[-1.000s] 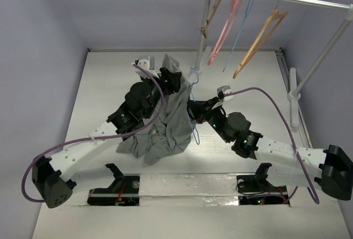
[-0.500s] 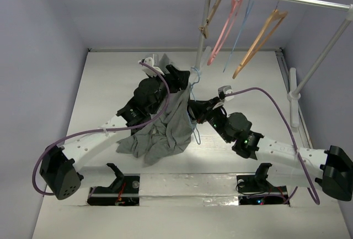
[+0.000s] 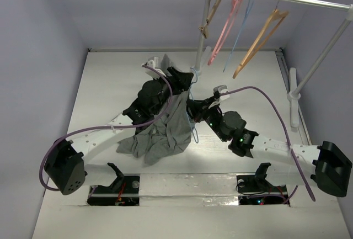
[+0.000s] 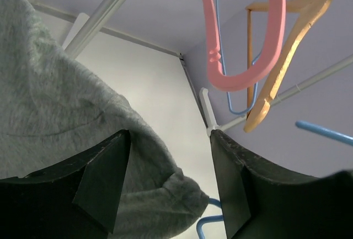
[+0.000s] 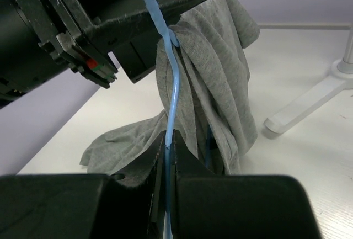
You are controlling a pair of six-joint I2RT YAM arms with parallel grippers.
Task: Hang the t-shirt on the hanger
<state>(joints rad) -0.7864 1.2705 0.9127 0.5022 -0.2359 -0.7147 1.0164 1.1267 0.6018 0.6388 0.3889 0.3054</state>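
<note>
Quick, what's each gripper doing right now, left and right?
The left gripper is open, with the t-shirt draped against one finger, not clamped.
The right gripper is shut on the hanger.

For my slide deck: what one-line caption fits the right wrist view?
The right gripper clamps the light-blue hanger, the grey t-shirt hanging just behind it.

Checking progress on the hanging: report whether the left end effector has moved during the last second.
Yes. In the top view the left end effector has shifted right, closer to the rack's upright post.
</note>
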